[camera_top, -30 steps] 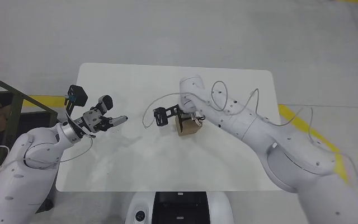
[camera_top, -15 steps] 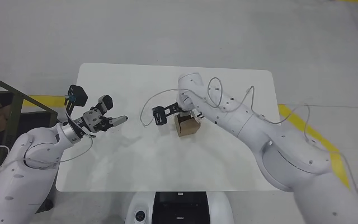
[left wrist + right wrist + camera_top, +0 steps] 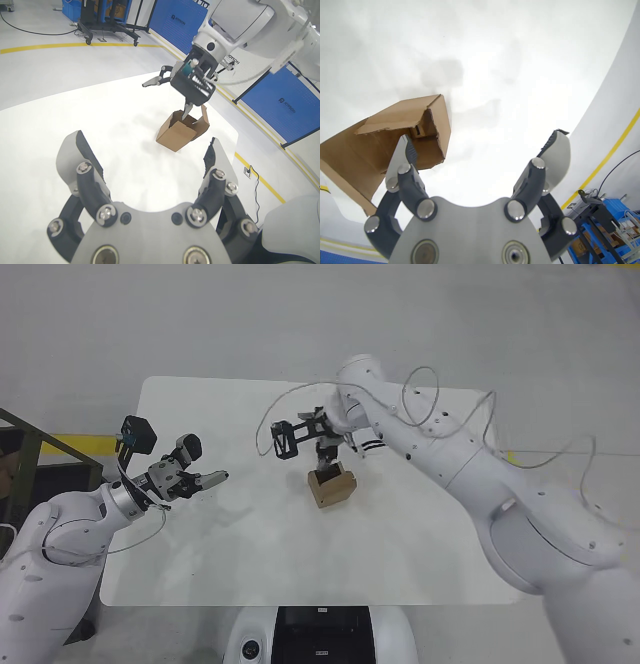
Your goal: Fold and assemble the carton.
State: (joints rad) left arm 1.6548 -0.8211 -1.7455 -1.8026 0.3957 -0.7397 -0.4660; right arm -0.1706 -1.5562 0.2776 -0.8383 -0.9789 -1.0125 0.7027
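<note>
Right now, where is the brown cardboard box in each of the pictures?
Top view: the carton stands near the middle of the white table, right by the right gripper.
Left wrist view: the carton sits on the table beyond the open left gripper, open top upward.
Right wrist view: the carton is close up, beside one finger.
Shared landmark: the right gripper's finger at the carton's open top.

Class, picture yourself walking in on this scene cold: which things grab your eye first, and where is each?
The brown carton stands out near the middle of the white table, its top open with a flap standing up. The right gripper hangs open just above it, one finger pointing at the opening. The left gripper, open too, hovers apart, facing the carton.
</note>
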